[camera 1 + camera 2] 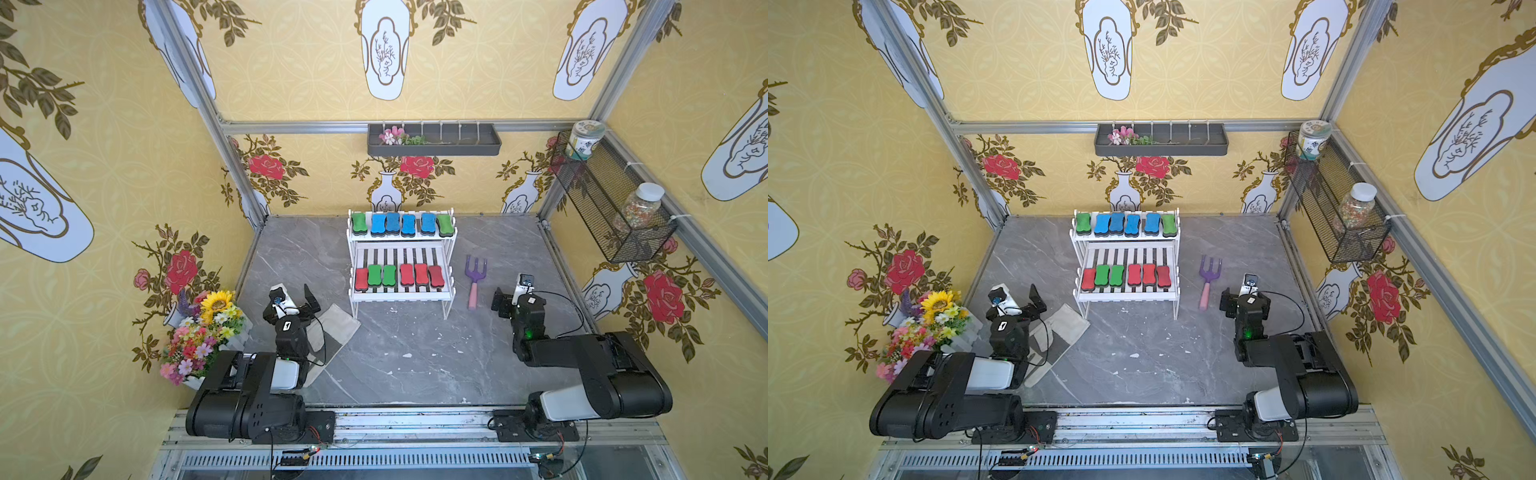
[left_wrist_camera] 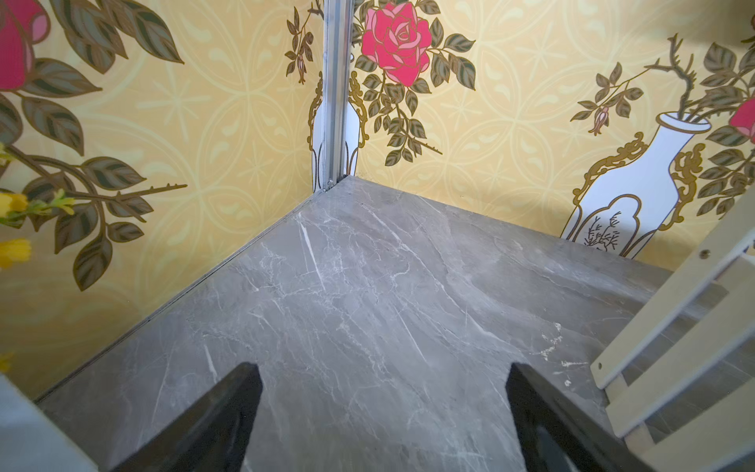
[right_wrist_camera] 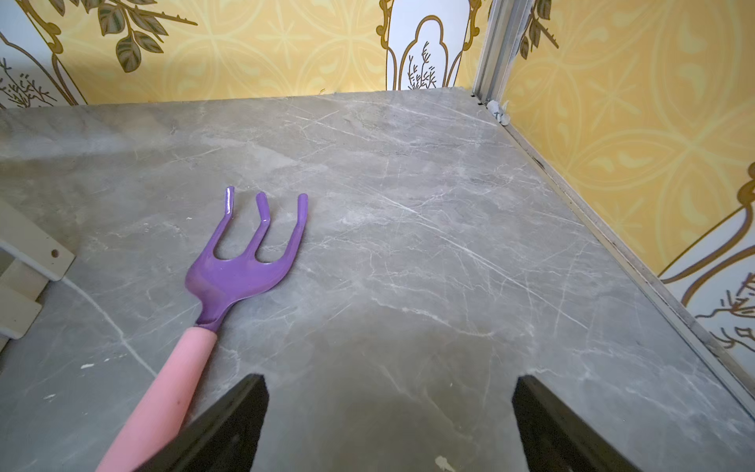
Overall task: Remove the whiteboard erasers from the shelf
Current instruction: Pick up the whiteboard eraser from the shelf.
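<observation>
Bright even light, soft shadows, sharp focus, wide-angle bending at edges

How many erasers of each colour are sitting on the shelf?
blue erasers: 4
green erasers: 4
red erasers: 4
Total on the shelf: 12
</observation>
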